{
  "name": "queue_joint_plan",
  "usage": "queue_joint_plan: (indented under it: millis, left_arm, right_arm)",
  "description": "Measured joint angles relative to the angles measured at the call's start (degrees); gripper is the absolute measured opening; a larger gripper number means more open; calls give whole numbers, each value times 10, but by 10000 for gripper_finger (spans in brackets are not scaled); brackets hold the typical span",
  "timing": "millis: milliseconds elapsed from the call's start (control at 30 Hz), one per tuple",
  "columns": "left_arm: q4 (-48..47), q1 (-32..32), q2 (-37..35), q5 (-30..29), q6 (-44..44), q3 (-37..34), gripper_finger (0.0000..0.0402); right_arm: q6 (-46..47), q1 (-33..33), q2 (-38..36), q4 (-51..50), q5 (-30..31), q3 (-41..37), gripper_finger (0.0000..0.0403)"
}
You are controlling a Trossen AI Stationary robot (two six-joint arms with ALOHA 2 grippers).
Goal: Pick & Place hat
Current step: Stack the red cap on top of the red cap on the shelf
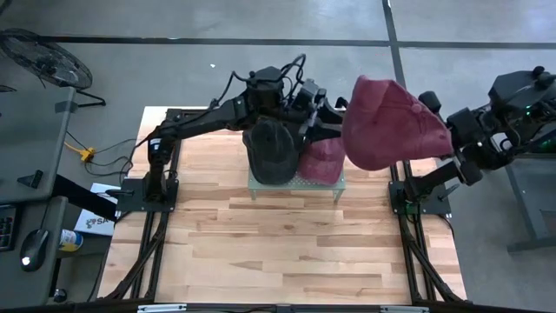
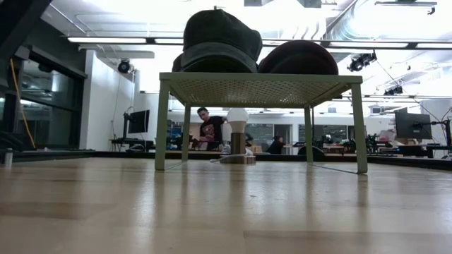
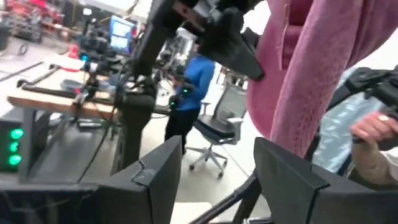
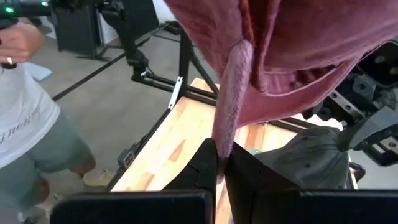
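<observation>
Fingers (image 4: 205, 168) of the right gripper (image 4: 221, 163) are pinched shut on the strap of a dark pink corduroy cap (image 1: 391, 122), which hangs in the air above the wooden table's (image 1: 278, 252) far right corner. The high and low views show a black cap (image 1: 271, 149) and a maroon cap (image 1: 323, 159) together on the pale green mesh stand (image 2: 258, 88) at the far edge. Left gripper (image 3: 217, 168) hovers there, jaws parted and empty.

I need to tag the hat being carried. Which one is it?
Start at the green mesh stand on the wooden table. Two hats rest there, one black, one maroon. The carried hat is the maroon one in the air, pinched by the right gripper.
</observation>
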Motion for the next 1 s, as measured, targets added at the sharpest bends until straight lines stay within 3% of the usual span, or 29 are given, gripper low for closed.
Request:
queue_joint_plan:
  millis: [467,800,1000]
  left_arm:
    - [49,-15,9,120,-21,0,197]
    - [61,-17,8,173,-23,0,197]
    - [61,-20,8,133,-19,1,197]
  right_arm:
    - [18,0,-18,-17,6,0,7]
    - [22,0,-25,-22,12,0,7]
    - [23,-1,-21,-23,15,0,7]
